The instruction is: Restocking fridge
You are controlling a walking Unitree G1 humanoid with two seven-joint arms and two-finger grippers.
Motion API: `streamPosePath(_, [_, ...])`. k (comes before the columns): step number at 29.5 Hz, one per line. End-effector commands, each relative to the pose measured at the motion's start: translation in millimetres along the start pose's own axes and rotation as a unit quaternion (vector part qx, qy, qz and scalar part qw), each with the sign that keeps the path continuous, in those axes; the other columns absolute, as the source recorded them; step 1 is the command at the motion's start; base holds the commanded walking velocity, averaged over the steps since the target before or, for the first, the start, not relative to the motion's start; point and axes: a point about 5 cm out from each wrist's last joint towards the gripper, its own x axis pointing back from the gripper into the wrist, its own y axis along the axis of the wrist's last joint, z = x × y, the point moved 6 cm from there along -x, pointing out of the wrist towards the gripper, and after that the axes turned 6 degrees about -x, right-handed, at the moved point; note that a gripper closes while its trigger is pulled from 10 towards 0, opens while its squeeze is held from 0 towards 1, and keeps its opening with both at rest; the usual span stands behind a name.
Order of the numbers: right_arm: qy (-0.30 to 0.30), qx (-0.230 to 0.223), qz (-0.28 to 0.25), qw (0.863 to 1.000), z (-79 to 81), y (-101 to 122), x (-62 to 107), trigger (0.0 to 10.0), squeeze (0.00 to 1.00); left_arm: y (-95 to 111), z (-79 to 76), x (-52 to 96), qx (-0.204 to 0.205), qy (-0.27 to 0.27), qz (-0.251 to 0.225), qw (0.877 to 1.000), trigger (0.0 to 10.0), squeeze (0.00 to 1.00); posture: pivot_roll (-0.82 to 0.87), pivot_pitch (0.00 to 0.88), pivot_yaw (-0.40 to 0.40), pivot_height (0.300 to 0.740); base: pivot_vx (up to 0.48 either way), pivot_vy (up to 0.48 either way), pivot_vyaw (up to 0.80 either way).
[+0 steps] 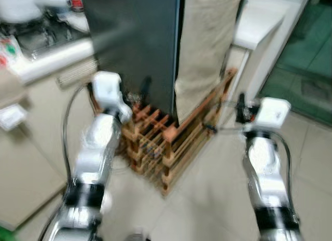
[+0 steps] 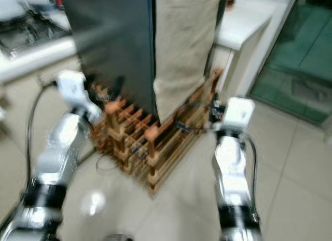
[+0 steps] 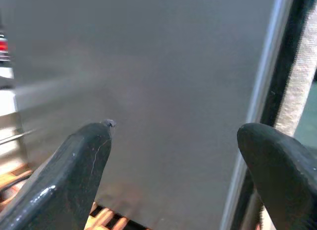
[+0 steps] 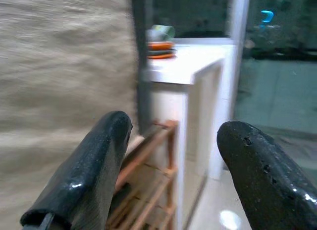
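Presently, left gripper (image 3: 173, 175) faces the dark fridge (image 1: 135, 43), jaws apart, empty; right gripper (image 4: 173, 175) likewise parted, near a wooden pallet (image 1: 166, 142), seemingly beneath the fridge; views blurred.

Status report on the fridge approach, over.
Left end effector open, empty, facing the tall dark grey fridge. Right end effector open, empty, beside the beige cloth. Fridge shut on a slatted wooden pallet. Views blurred.

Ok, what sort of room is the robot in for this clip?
Most likely a home kitchen: a tall dark fridge stands on a wooden pallet, a stovetop counter to its left, and a tiled floor.
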Motion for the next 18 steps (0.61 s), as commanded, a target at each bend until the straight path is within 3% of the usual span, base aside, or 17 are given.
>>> streamPosePath(1, [-0.010,0.007,-0.001,1.000,-9.9,0,-1.0,10.0,0.00,2,-14.8,-6.8,-0.006,-0.020,0.004,1.000,10.0,0.00,-0.04,0.000,0.014,0.740,0.000,0.000,0.00])
streamPosePath(8, [-0.007,0.009,0.008,1.000,-6.3,-4,-0.9,10.0,0.00,4,-19.7,-13.3,-0.019,-0.038,0.010,0.999,10.0,0.00,-0.03,0.000,0.017,0.740,0.000,0.000,0.00])
streamPosePath(10, [-0.008,0.009,0.014,1.000,-5.8,-8,-0.3,10.0,0.00,4,-17.7,-15.1,-0.024,-0.037,0.011,0.999,10.0,0.00,-0.04,0.000,0.026,0.740,0.000,0.000,-0.76])
streamPosePath(12, [-0.009,0.009,0.015,1.000,-5.8,-8,-0.2,10.0,0.00,5,-16.5,-15.6,-0.023,-0.032,0.009,0.999,10.0,0.00,-0.04,0.000,0.030,0.740,0.000,0.000,-0.74])
streamPosePath(18, [-0.009,0.007,0.002,1.000,-6.6,-2,-0.8,10.0,0.00,6,-10.3,-18.7,0.000,0.001,0.011,1.000,10.0,0.00,-0.05,0.000,0.029,0.740,0.000,0.000,0.00])
